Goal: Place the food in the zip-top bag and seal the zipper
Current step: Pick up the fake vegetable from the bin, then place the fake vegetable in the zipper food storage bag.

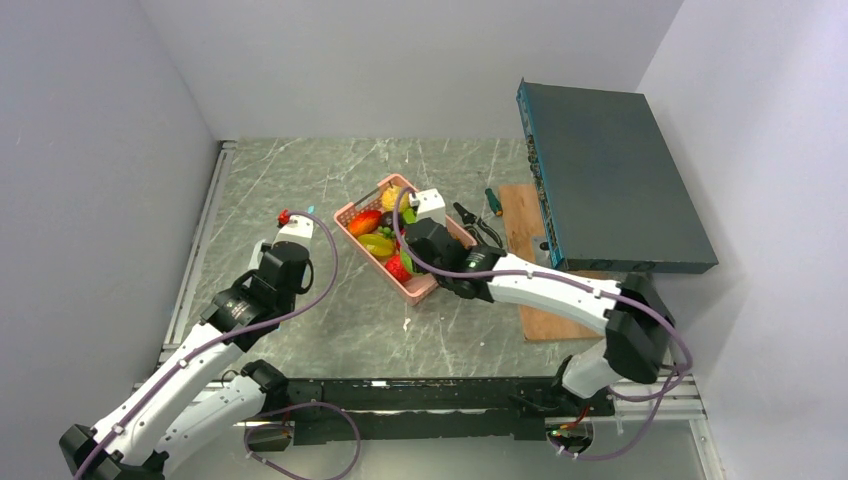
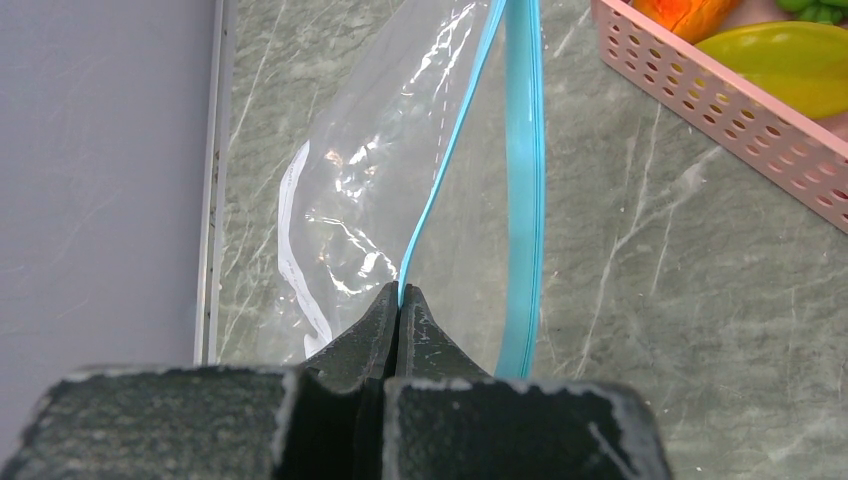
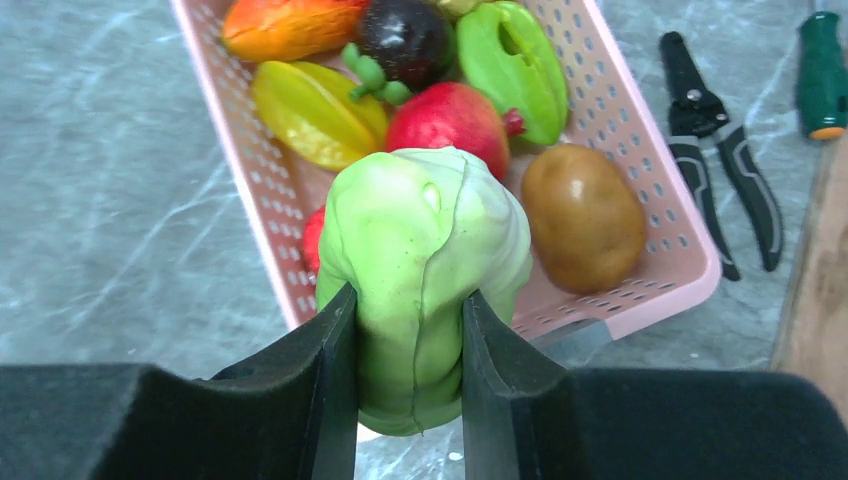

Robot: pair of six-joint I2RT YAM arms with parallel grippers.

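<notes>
My left gripper [image 2: 400, 296] is shut on one thin lip of the teal-blue zipper [image 2: 440, 170] and holds the clear zip-top bag [image 2: 370, 180] up with its mouth parted. The other lip [image 2: 526, 200] hangs to the right. In the top view that gripper [image 1: 293, 226] is left of the pink basket [image 1: 352, 211]. My right gripper [image 3: 410, 320] is shut on a pale green cabbage-like food piece [image 3: 425, 230], held above the basket's near rim [image 3: 640, 300]. In the basket lie orange [image 3: 285, 25], dark purple [image 3: 405, 35], yellow [image 3: 310, 110], red [image 3: 450, 115], green [image 3: 515, 65] and brown [image 3: 583, 215] pieces.
Black pruning shears [image 3: 715, 150] and a green-handled tool [image 3: 822, 70] lie right of the basket. A wooden board [image 1: 530, 260] and a large dark teal box [image 1: 610, 180] stand at the right. Walls close the left, back and right sides.
</notes>
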